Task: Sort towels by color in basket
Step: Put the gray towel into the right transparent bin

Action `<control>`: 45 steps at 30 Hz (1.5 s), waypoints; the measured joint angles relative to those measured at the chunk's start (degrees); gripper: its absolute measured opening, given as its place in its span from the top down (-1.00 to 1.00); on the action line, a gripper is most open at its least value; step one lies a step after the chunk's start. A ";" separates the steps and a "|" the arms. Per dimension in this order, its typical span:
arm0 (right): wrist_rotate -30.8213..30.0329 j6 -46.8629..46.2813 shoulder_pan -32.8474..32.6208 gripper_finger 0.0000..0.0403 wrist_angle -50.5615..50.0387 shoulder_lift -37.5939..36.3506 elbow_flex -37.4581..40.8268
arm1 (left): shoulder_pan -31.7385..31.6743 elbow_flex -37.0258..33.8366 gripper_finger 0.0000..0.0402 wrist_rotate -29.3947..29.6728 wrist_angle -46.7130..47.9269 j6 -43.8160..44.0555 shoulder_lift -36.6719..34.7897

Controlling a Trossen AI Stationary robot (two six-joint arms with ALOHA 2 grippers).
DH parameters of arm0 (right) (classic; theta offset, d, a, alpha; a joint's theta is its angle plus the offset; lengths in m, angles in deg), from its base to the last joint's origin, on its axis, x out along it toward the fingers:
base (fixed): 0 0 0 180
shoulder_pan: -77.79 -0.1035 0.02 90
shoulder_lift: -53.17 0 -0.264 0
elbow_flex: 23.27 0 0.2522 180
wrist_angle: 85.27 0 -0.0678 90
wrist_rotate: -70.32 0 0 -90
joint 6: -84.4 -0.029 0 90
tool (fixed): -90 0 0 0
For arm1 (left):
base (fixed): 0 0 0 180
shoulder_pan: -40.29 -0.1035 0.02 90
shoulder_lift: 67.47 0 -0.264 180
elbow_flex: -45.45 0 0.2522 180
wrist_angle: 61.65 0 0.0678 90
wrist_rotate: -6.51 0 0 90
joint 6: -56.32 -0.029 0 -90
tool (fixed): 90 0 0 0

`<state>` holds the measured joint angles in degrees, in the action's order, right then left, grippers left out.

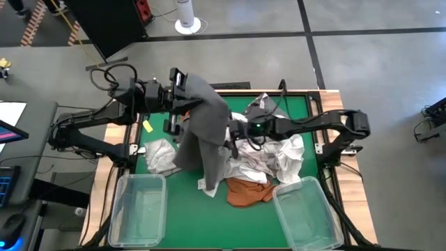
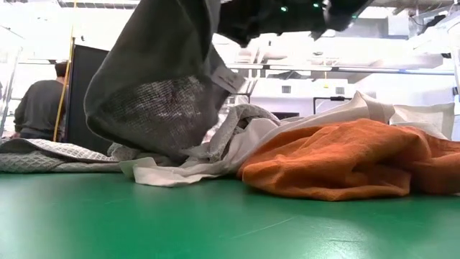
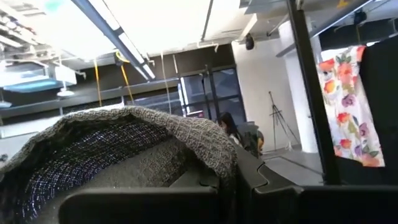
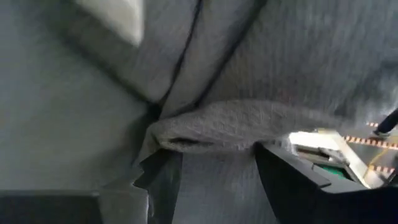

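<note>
A dark grey towel (image 1: 205,132) hangs from my raised left gripper (image 1: 182,90), which is shut under the cloth draped over it (image 3: 155,143). The towel's lower end (image 2: 151,122) comes down to the heap of white and checked towels (image 1: 279,155). A rust orange towel (image 1: 247,190) lies at the heap's near side, crumpled on the green mat. One more checked towel (image 1: 159,153) lies to the left. My right gripper (image 4: 211,168) is open and level at the hanging towel's right side (image 1: 230,134), with a fold of grey cloth (image 4: 217,130) just ahead of its fingers. My left gripper holds the dark grey towel by its upper part (image 1: 195,89), but the cloth falls over the fingers and hides the place of contact. The towel hangs slack below it. Whether the towel's lower end rests on the heap I cannot tell. My right gripper stands at the grey fold; whether its fingers touch the fold I cannot tell.
Two clear plastic baskets stand at the table's near edge, one on the left (image 1: 139,209) and one on the right (image 1: 306,213). The green mat (image 1: 185,185) shows bare between them. A person (image 2: 39,101) is in the room behind the table.
</note>
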<state>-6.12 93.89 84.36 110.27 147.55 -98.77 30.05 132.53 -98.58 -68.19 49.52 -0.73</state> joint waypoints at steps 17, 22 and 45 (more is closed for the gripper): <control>2.51 -0.67 -2.73 0.78 3.85 6.27 -6.19 | -1.37 -0.09 1.00 3.98 0.54 1.75 -0.26; 10.09 -1.30 -4.18 0.86 3.44 2.04 -6.23 | -1.37 -0.24 1.00 9.43 5.60 -0.94 0.00; 9.11 1.04 -6.39 0.85 -8.04 -18.89 -6.23 | 0.62 -8.61 0.75 16.63 18.79 9.35 0.04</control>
<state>2.99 94.93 77.98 102.23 128.66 -105.00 30.66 123.92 -81.95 -49.40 58.87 -0.68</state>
